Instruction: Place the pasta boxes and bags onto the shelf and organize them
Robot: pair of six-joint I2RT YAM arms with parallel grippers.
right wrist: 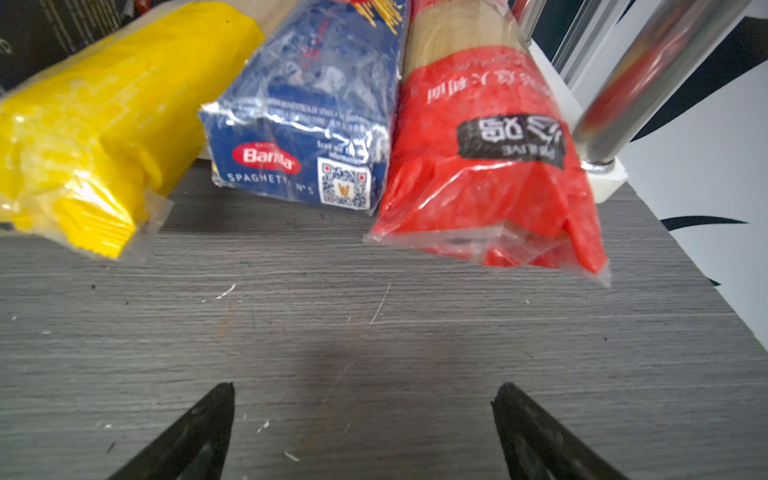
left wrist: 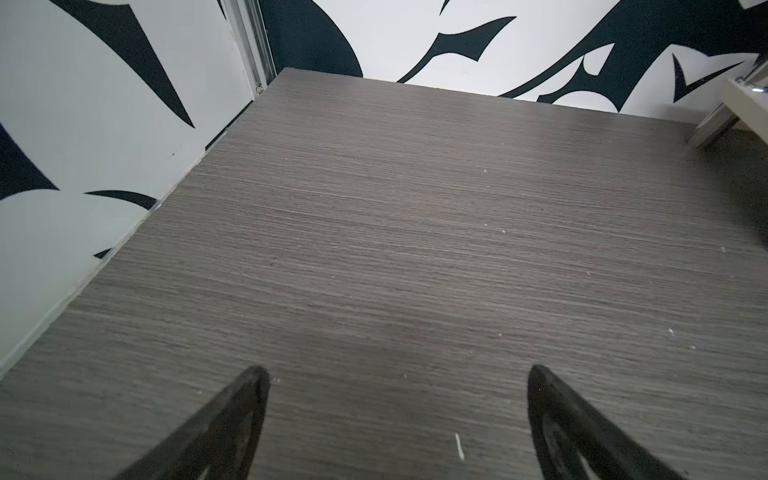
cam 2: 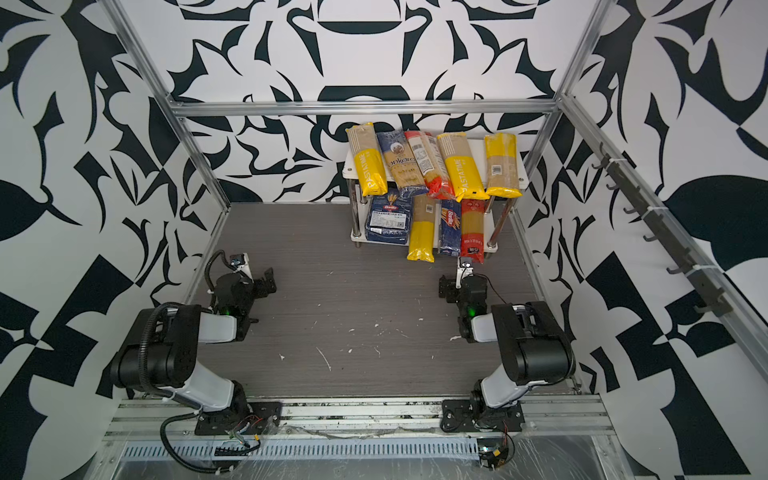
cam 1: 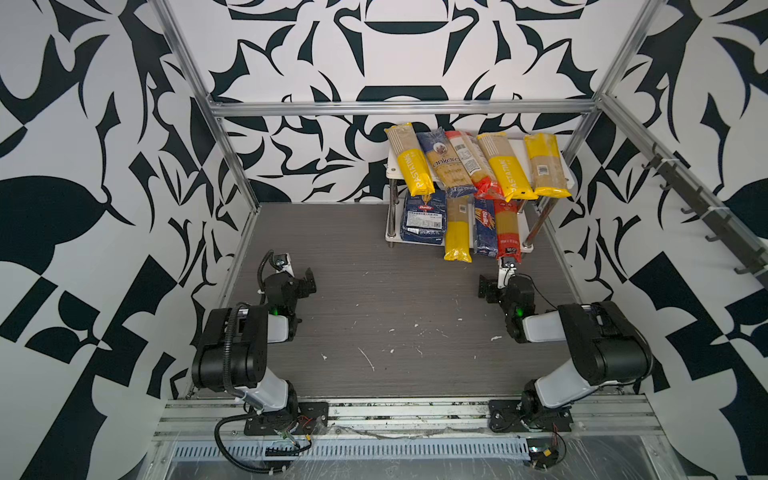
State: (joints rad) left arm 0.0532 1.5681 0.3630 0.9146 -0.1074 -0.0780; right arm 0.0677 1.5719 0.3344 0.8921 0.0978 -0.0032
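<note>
In a top view the shelf (cam 1: 394, 168) stands at 1 o'clock on the worktop (cam 1: 374, 332), five bags (cam 1: 467, 162) on its upper board. Only the right wrist view shows closely the yellow bag (right wrist: 91, 124), spaghetti box (right wrist: 303, 124) and red bag (right wrist: 490, 166) overhanging the lower board beside a chrome post (right wrist: 648, 75). The left claw (left wrist: 397, 374) and right claw (right wrist: 363, 392) stand released, holding nothing.

Bags (cam 1: 503, 166) and Barilla boxes (cam 1: 423, 220) flat on both shelf (cam 1: 394, 168) tiers
</note>
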